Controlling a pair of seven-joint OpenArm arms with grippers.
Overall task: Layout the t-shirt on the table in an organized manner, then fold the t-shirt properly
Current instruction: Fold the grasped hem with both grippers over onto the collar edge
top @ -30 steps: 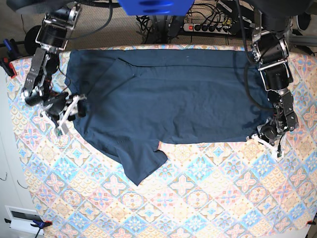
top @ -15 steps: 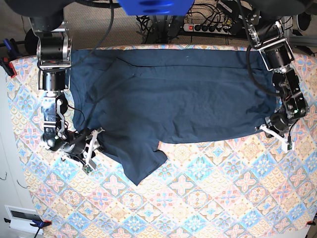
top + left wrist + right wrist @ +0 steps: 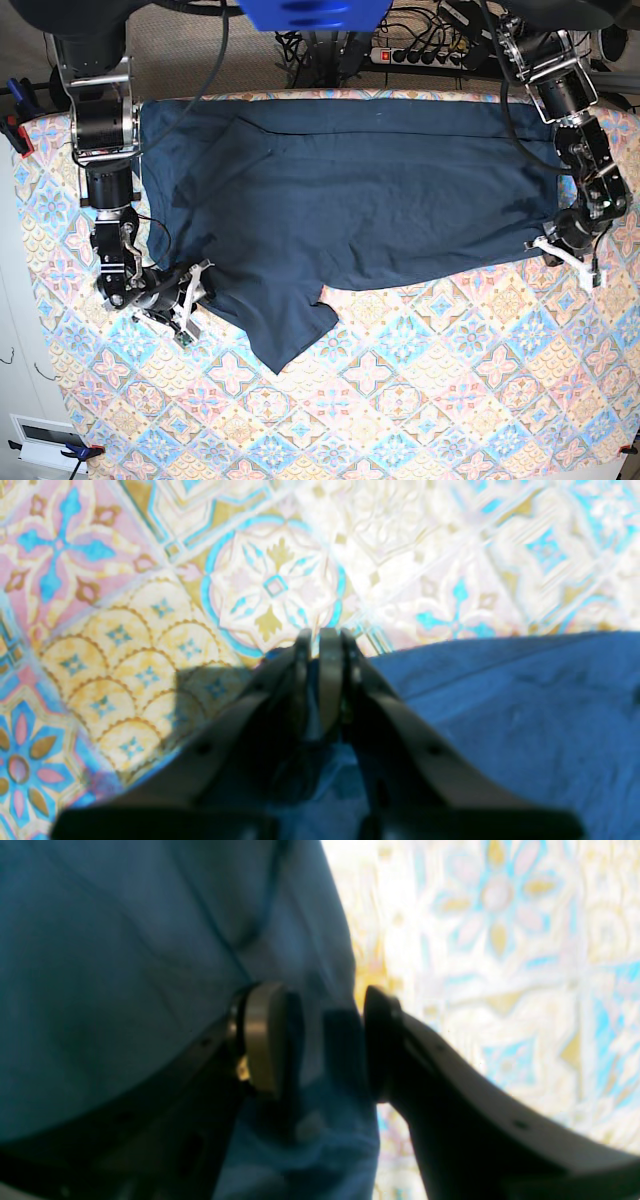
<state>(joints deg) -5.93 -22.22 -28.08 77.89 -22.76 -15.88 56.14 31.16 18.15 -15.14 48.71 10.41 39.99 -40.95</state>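
Observation:
The dark navy t-shirt (image 3: pixel 350 190) lies spread across the far half of the patterned table (image 3: pixel 420 400), with one sleeve (image 3: pixel 290 335) pointing toward the front. At the shirt's right lower corner my left gripper (image 3: pixel 568 250) is shut on the fabric. In the left wrist view its fingertips (image 3: pixel 322 640) pinch the t-shirt (image 3: pixel 500 705) well above the table (image 3: pixel 275 580). My right gripper (image 3: pixel 190 298) sits at the shirt's left lower edge. In the right wrist view it (image 3: pixel 330 1045) is open, its jaws apart with a fold of the t-shirt (image 3: pixel 125 940) between them.
A power strip with cables (image 3: pixel 420 55) lies beyond the table's far edge. Black clamps (image 3: pixel 15 135) grip the cloth at the left edge. The floor and a white fixture (image 3: pixel 40 440) show at the lower left corner.
My left gripper has lifted the shirt's right corner. My right gripper has moved forward and right along the left edge toward the sleeve.

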